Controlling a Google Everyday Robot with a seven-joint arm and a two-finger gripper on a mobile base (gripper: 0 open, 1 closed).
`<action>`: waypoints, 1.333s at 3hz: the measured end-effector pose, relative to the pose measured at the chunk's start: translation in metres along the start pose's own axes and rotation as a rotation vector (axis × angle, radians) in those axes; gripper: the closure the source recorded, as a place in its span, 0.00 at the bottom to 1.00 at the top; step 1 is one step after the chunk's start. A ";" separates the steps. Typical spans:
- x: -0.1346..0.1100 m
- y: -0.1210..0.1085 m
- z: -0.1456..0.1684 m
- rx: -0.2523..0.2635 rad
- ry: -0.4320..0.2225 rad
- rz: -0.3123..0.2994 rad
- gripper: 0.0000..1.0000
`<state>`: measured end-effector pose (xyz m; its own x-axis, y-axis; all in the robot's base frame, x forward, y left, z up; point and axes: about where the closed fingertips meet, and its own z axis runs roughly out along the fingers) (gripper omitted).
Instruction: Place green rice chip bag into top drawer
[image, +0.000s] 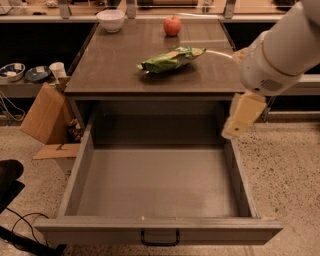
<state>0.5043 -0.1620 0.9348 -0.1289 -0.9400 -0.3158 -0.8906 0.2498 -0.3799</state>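
Note:
The green rice chip bag lies flat on the brown cabinet top, near its middle. Below it the top drawer is pulled fully out, with a bare grey bottom and a black handle on its front panel. My white arm comes in from the upper right. My tan gripper hangs over the drawer's right wall near its back corner, below and to the right of the bag, and it holds nothing that I can see.
A red apple and a white bowl stand at the back of the cabinet top. A cardboard box leans at the cabinet's left. Bowls and a cup sit on a low shelf. A black object is at the lower left.

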 end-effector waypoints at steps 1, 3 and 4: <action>-0.032 -0.037 0.027 0.098 -0.097 -0.036 0.00; -0.112 -0.115 0.048 0.341 -0.333 -0.059 0.00; -0.121 -0.128 0.042 0.394 -0.367 -0.056 0.00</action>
<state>0.6523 -0.0703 0.9848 0.1379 -0.8292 -0.5417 -0.6520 0.3357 -0.6799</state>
